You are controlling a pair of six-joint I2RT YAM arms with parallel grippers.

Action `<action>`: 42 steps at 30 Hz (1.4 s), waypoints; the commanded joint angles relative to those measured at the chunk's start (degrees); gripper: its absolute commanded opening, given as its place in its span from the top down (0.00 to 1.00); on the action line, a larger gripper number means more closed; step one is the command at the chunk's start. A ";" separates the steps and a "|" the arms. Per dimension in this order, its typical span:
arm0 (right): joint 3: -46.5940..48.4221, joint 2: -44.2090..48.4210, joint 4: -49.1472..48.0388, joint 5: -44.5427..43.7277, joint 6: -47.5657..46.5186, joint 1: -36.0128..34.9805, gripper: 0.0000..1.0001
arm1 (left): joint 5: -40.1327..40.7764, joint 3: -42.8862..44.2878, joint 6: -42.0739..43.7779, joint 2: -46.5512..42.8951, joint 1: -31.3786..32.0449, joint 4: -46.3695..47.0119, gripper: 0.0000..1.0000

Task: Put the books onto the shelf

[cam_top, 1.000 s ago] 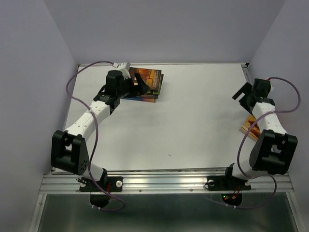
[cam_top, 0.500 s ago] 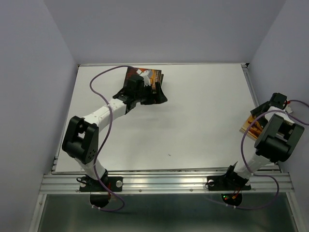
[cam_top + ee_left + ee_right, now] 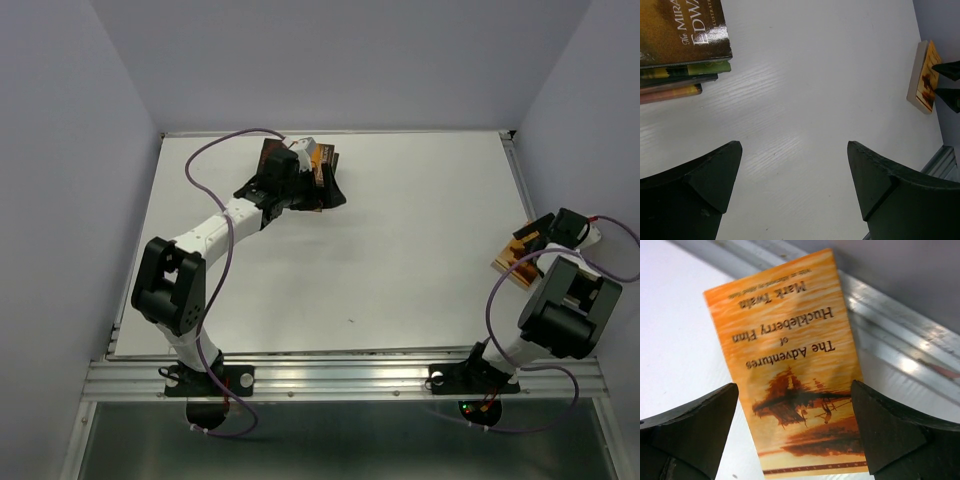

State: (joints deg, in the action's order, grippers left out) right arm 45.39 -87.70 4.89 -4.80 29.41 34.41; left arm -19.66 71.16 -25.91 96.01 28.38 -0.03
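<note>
Pale lilac walls close in a white table (image 3: 400, 230) seen from above. The left arm reaches to the far left-centre, where its left gripper (image 3: 318, 186) hovers over a stack of books (image 3: 325, 160) lying flat near the back edge. Its jaws are spread and hold nothing. At the right edge the right arm is folded back on itself, its right gripper (image 3: 528, 245) just beside an orange book (image 3: 508, 266) that lies well apart from the stack.

From the left wrist, the left gripper (image 3: 795, 170) stands wide apart over bare white tabletop, with nothing between its fingers (image 3: 715, 175). The stack of books (image 3: 685, 30) fills the upper left corner: a brown glossy cover on top, with green, dark and pink-orange edges stepped beneath it. Far off at the right lies the orange book (image 3: 924, 75), its cream page edge showing.

From the right wrist, the right gripper (image 3: 795, 425) is fully spread, its two dark fingers (image 3: 695, 420) flanking the orange book (image 3: 790, 365), titled "The Adventures of Huckleberry Finn". Whether either finger touches the cover I cannot tell; nothing is clamped. The book's far corner reaches over the aluminium rail (image 3: 900, 360) at the table's edge.
</note>
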 commanded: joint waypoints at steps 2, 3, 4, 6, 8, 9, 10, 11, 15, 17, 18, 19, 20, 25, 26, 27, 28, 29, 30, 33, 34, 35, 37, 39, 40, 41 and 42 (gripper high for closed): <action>-10.48 1.12 3.21 10.42 6.09 -9.43 0.00 | 1.46 3.20 2.53 0.06 -0.08 0.03 0.01; -11.62 1.82 2.68 11.03 6.97 -11.54 0.00 | 1.99 3.20 2.45 -0.12 -0.08 -1.36 0.01; -12.68 3.14 1.37 12.69 9.68 -13.56 0.00 | 2.60 2.94 2.62 -0.47 -0.08 -1.81 0.01; -15.15 4.81 -0.31 13.67 14.07 -20.33 0.00 | 2.87 1.97 2.62 -1.43 -0.08 -1.90 0.01; -15.15 5.87 -0.32 11.49 16.46 -25.69 0.00 | 3.22 1.01 2.36 -2.14 -0.08 -1.90 0.01; -14.19 6.31 -0.14 10.69 18.21 -30.58 0.00 | 3.31 0.05 2.10 -2.84 -0.08 -1.81 0.01; -13.58 6.58 -0.84 11.03 18.49 -32.72 0.00 | 3.49 -0.49 1.83 -3.19 -0.08 -1.55 0.01; -11.13 6.06 -1.10 11.82 18.40 -36.75 0.00 | 3.75 -1.71 1.31 -3.46 -0.08 -1.29 0.01; -0.34 0.96 0.99 13.67 12.89 -46.60 0.00 | 3.67 -3.65 -0.01 -4.77 -0.08 -0.41 0.01; 3.20 -0.10 1.35 15.51 10.77 -47.51 0.00 | 3.40 -4.01 -0.45 -4.95 0.01 -0.41 0.01; 4.44 0.25 1.36 16.91 9.19 -47.51 0.00 | 3.23 -4.44 -0.89 -5.21 0.01 0.29 0.01; 6.97 0.77 1.44 16.67 7.87 -47.51 0.00 | 2.96 -4.71 -1.42 -5.39 0.01 1.34 0.01; 8.39 1.30 3.10 15.36 6.64 -47.51 0.00 | 2.18 -5.41 -1.86 -5.48 0.09 2.31 0.01; 18.31 -0.17 11.27 2.97 -1.98 -42.36 0.00 | -0.98 -6.03 -1.95 -3.90 3.60 5.04 0.01; 19.64 -1.67 12.16 4.17 -2.42 -39.97 0.00 | -1.86 -5.68 -1.86 -3.20 4.57 5.22 0.01; 21.13 -3.51 12.86 7.14 -2.95 -37.69 0.00 | -3.00 -5.33 -1.86 -2.32 5.36 5.48 0.01; 22.54 -7.44 13.48 10.48 -4.61 -35.84 0.00 | -4.76 -5.15 -1.69 -0.40 7.11 7.48 0.01; 23.86 -9.57 13.48 11.55 -6.10 -34.43 0.00 | -8.86 -4.98 -1.60 0.58 7.91 8.63 0.01; 27.00 -11.68 13.66 12.52 -9.25 -32.41 0.00 | -10.47 -3.67 -1.86 3.02 8.79 9.34 0.01; 32.64 -19.42 15.67 16.04 -13.23 -31.08 0.00 | -15.13 1.43 -0.64 8.82 12.83 9.44 0.01; 33.79 -21.00 17.16 17.53 -14.45 -31.07 0.00 | -16.10 2.83 -0.11 10.50 13.71 9.26 0.01; 34.67 -22.41 17.87 18.24 -14.90 -31.07 0.00 | -18.03 4.50 0.50 12.08 15.11 8.83 0.01; 36.17 -25.58 19.80 17.20 -13.16 -30.46 0.00 | -18.66 9.25 1.38 17.25 15.74 7.51 0.01; 36.26 -26.73 22.70 16.84 -11.84 -30.46 0.00 | -20.06 13.12 1.83 21.40 16.00 5.66 0.01; 35.83 -26.47 22.97 16.66 -11.74 -30.46 0.00 | -20.50 14.09 2.18 22.46 16.00 4.96 0.01; 34.00 -25.95 23.24 17.01 -11.39 -30.46 0.00 | -21.55 14.88 2.62 23.17 16.00 4.52 0.01; 32.85 -24.38 23.15 17.36 -10.43 -30.46 0.00 | -21.39 15.85 2.71 24.04 16.18 4.43 0.01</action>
State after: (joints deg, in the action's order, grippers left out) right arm 80.71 -113.93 21.19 11.18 18.17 4.36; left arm -36.73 82.15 -25.69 119.26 45.23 5.65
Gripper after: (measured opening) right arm 0.998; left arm 0.989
